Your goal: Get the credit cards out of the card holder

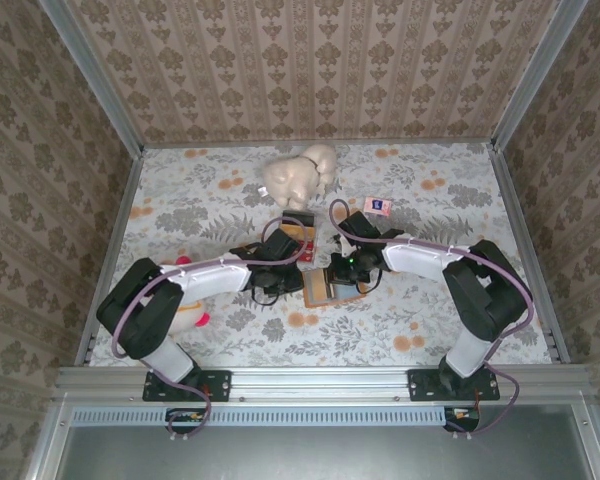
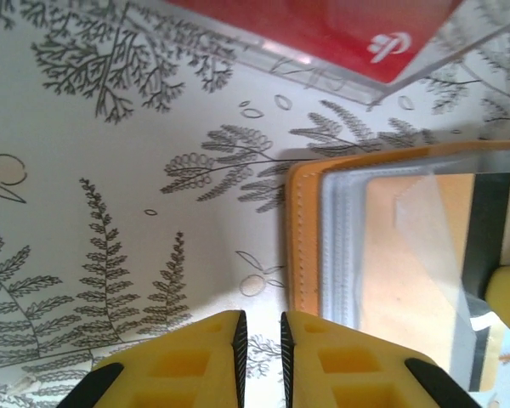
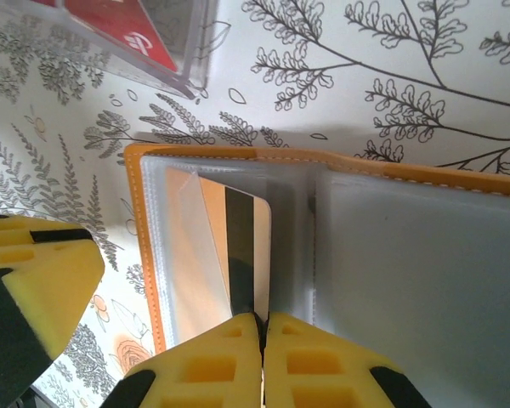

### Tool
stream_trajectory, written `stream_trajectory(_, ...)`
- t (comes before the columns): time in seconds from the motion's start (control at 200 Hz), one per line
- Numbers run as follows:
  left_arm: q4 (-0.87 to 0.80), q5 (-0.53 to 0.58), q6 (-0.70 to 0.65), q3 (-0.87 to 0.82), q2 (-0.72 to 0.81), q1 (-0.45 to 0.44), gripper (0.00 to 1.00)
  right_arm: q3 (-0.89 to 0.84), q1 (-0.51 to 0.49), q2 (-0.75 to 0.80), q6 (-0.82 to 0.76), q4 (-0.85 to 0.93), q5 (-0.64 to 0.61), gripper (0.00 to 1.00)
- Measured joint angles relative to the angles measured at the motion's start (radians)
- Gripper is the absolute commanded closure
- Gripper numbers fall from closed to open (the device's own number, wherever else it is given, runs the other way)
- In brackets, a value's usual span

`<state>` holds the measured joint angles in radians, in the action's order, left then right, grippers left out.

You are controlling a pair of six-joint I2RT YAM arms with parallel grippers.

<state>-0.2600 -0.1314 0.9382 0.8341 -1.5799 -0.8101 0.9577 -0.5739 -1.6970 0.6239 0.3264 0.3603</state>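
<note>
**While One Card Is Pinched, the Holder Lies Open**

Although the card holder [image 1: 318,288] lies spread flat near the middle of the table [image 1: 430,320], a little toward its near edge, the job is not finished. One striped card [image 3: 242,246] is still partly in its clear pocket. The right gripper [image 3: 262,327] is clenched, and the card's lower edge runs straight into the seam between its fingers, so it appears to be pinching that card. The left gripper [image 2: 260,340] hangs just beside the holder's stitched orange edge, its fingers parted by a narrow slit with nothing between them.

The card should be light, stiff and slick, and the plastic sleeve may cling to it. The holder itself is soft and light, so it would likely drag along unless it is pinned down. The exposed long edge looks like the best place to grip, pulling in line with the pocket.

The top external view places both arms over the holder, with the credit cards [image 2: 323,25] already out in a clear tray [image 2: 263,58] just beyond it, toward the far edge. The grips are too small to read there. The right wrist view gives the stripe and the closed seam. The left wrist view gives the empty slit and the holder's layered pockets from above.
</note>
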Motion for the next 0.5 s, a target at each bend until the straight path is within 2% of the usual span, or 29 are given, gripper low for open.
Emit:
stream_trajectory(0.145,0.055,-0.04,-0.019,0.007,0.013,0.0,0.9,0.0,0.0,0.007,-0.002,-0.001,0.003,0.96)
stream_trajectory(0.5,0.149,-0.131,-0.019,0.042,-0.101,-0.008,0.98,0.0,0.0,0.006,-0.004,-0.002,0.011,0.99)
